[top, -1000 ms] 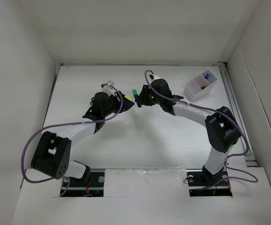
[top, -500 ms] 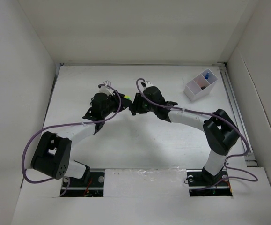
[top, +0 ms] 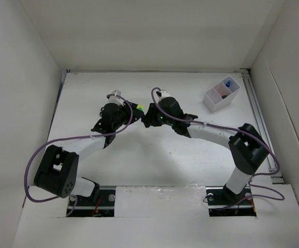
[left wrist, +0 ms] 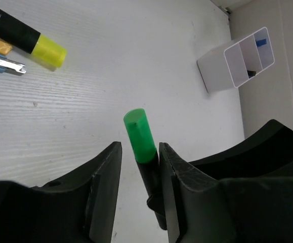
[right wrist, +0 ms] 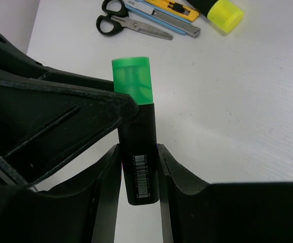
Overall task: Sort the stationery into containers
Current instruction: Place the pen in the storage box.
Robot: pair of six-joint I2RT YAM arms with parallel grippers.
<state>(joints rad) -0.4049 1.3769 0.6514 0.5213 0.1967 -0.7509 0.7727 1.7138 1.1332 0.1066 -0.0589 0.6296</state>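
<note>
L gripper [left wrist: 139,148] straddles the green-capped black highlighter [left wrist: 137,132], can't tell if it's clamped. R gripper [right wrist: 137,151] is clamped on the barrel, above mid desk [top: 154,160]. Highlighter's long axis runs btwn the two. White divided plastic box [top: 219,99] sits by the desk's far-right corner, R arm nearer.

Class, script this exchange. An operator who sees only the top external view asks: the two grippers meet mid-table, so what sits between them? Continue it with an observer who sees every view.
Observer: A green highlighter; the right gripper has its fingers clasped on the black body.
Operator: And the left gripper?
Observer: Its fingers flank the green highlighter just below the cap; I cannot tell whether they press it.
Operator: Anything unsorted that I miss?
Observer: Scissors and a yellow-capped highlighter lie loose beyond the grippers.
</note>
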